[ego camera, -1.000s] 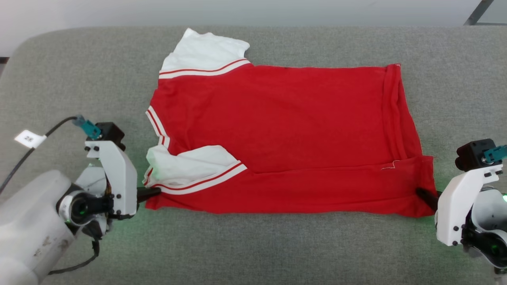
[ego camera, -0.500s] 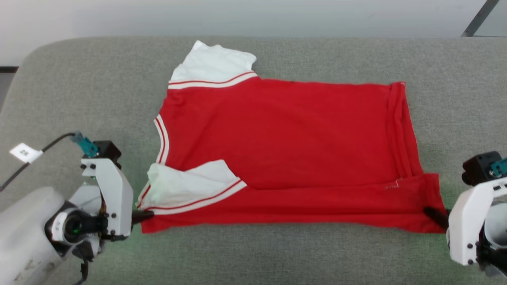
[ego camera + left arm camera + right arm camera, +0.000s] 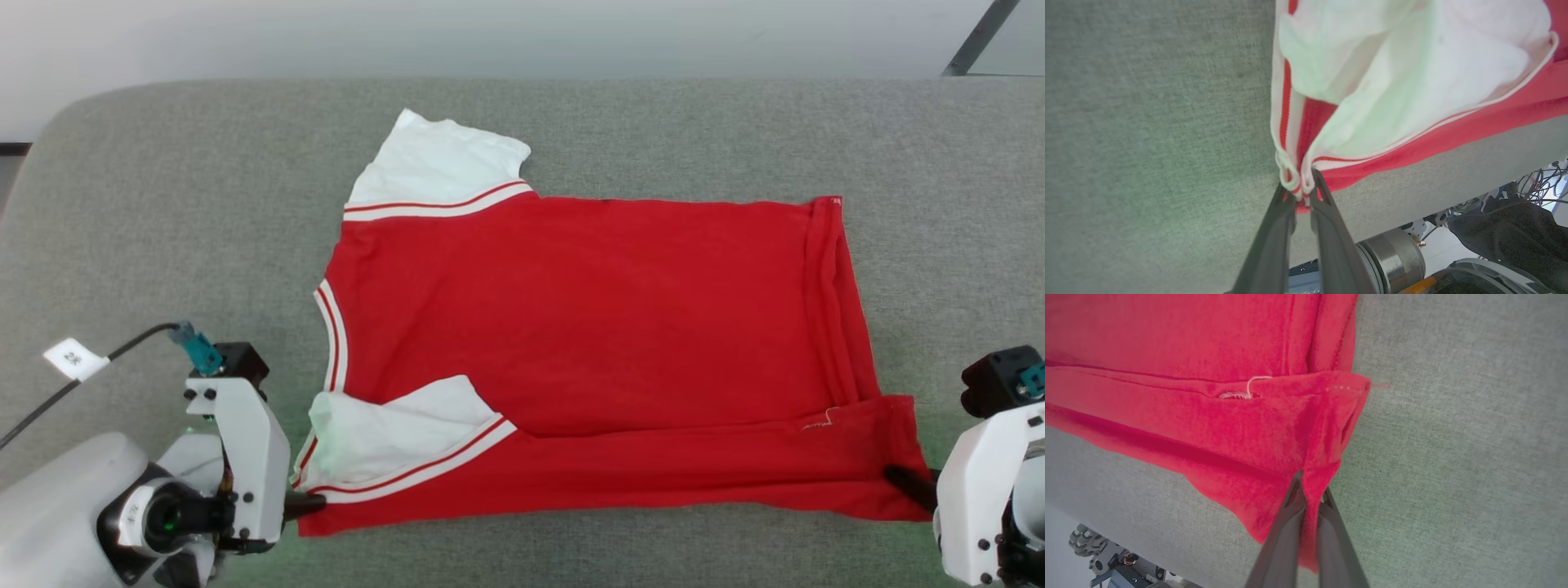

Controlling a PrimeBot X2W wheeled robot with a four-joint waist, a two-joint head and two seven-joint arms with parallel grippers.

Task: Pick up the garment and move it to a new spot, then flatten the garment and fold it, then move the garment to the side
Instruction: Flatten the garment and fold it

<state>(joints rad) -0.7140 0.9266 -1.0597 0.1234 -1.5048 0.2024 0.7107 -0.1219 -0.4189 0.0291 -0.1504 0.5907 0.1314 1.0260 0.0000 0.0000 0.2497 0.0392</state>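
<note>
**Both grippers pinch the near corners of a red jersey laid across a grey pad**

The garment [image 3: 588,327], a red jersey with white short sleeves, lies spread sideways on a grey padded table [image 3: 163,204]. Its neck end points to the robot's left and its hem [image 3: 833,294] to the right. The far sleeve [image 3: 441,167] sticks out flat past the far edge. The near sleeve [image 3: 392,433] is turned in on top of the body. A long strip of red along the near side is already folded over onto the shirt.

The left gripper [image 3: 306,505] sits at the near left corner. Its fingers are nearly together, clamped on the striped trim and red cloth there. The right gripper [image 3: 906,482] sits at the near right corner, closed tight on the hem corner. It seems to hold more than one layer, though the bunched cloth makes the count hard to tell.

This looks like a drag of the part-folded shirt toward the robot, with the near edge held at both ends. To do it well:

- Raise both corners only a little, at the same height.
- Draw them toward the robot at the same pace, so the edge between them is straight and lightly taut.
- See that the near sleeve remains tucked inside the fold.
- Lay the carried edge parallel to the far edge.
- Open the fingers only once the cloth rests flat, then draw them out sideways so the corners do not drag.
</note>
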